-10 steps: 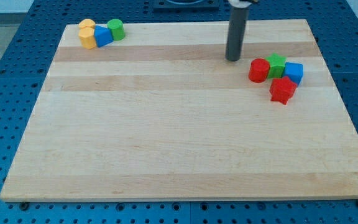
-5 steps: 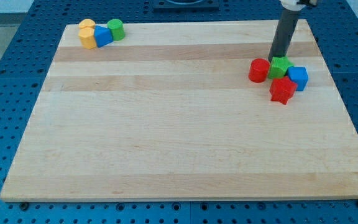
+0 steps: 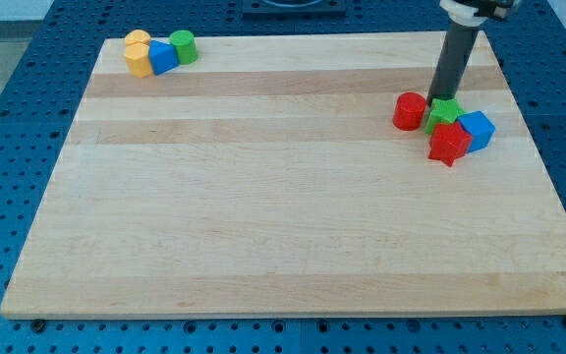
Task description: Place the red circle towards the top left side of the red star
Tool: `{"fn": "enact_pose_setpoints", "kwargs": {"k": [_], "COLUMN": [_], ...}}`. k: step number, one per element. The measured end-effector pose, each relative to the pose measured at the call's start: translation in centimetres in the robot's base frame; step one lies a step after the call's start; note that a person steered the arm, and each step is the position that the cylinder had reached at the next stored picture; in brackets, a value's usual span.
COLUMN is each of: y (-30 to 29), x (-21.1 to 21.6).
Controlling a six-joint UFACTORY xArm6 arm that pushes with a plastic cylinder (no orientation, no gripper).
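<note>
You find the red circle block (image 3: 410, 110), a short red cylinder, just to the view's left of my tip (image 3: 444, 97), with a small gap between them. The red star block (image 3: 447, 144) sits below my tip toward the view's bottom, so the circle lies to its upper left, close but apart. Directly under my tip, touching it, is the green star-like block (image 3: 445, 110), pressed against the red star. The blue cube-like block (image 3: 477, 129) lies to my tip's lower right, touching the red star. The gripper here is the dark rod. Far toward the view's top left on the wooden board (image 3: 263, 216), you see two yellow blocks (image 3: 138, 55), a blue block (image 3: 162, 57) and a green cylinder block (image 3: 183, 45) clustered together.
</note>
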State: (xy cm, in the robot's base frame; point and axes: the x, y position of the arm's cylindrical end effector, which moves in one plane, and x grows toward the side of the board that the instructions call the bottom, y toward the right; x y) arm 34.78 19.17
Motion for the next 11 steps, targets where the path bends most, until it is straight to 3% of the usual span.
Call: {"fn": "enact_pose_setpoints", "kwargs": {"k": [2, 4, 9, 11], "y": [1.5, -3.0, -5.2, -5.2], "x": [-4.8, -3.1, 1.7, 1.5]}}
